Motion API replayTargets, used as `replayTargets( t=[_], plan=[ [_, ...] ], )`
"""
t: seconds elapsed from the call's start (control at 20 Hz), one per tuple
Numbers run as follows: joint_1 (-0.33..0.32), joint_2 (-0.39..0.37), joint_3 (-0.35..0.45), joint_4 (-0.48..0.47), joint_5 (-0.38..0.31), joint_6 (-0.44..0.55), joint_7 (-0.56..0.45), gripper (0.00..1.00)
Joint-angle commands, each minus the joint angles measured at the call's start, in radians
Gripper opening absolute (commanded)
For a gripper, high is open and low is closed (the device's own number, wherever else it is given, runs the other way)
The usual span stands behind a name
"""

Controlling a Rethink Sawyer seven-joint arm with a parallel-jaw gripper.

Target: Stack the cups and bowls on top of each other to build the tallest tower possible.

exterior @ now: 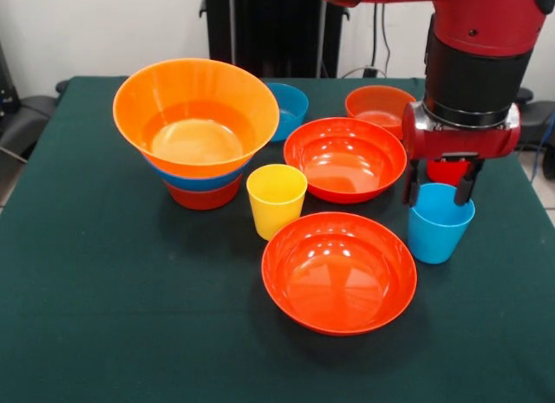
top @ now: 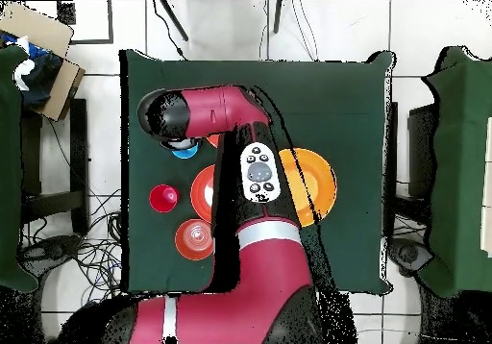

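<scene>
Three bowls form the tower [exterior: 198, 130] at the table's side. Gripper [exterior: 440, 191] hangs spread wide astride the blue cup's [exterior: 439, 224] rim, not yet gripping. Remaining cups and bowls stand loose.

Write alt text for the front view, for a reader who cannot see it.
A red and black robot arm's open gripper hangs over the rim of a light blue cup on a dark green table. Beside it stand a yellow cup, several red-orange bowls, and a tower of nested bowls topped by a huge orange one.
</scene>
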Motion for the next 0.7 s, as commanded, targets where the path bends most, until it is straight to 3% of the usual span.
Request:
replayTargets(
  t=[0.05, 0.7],
  plan=[
    [0.000, 0.060, 0.016, -0.012, 0.008, -0.086, 0.127, 1.00],
    [-0.008, 0.076, 0.023, -0.027, 0.022, -0.083, 0.103, 1.00]
  ],
)
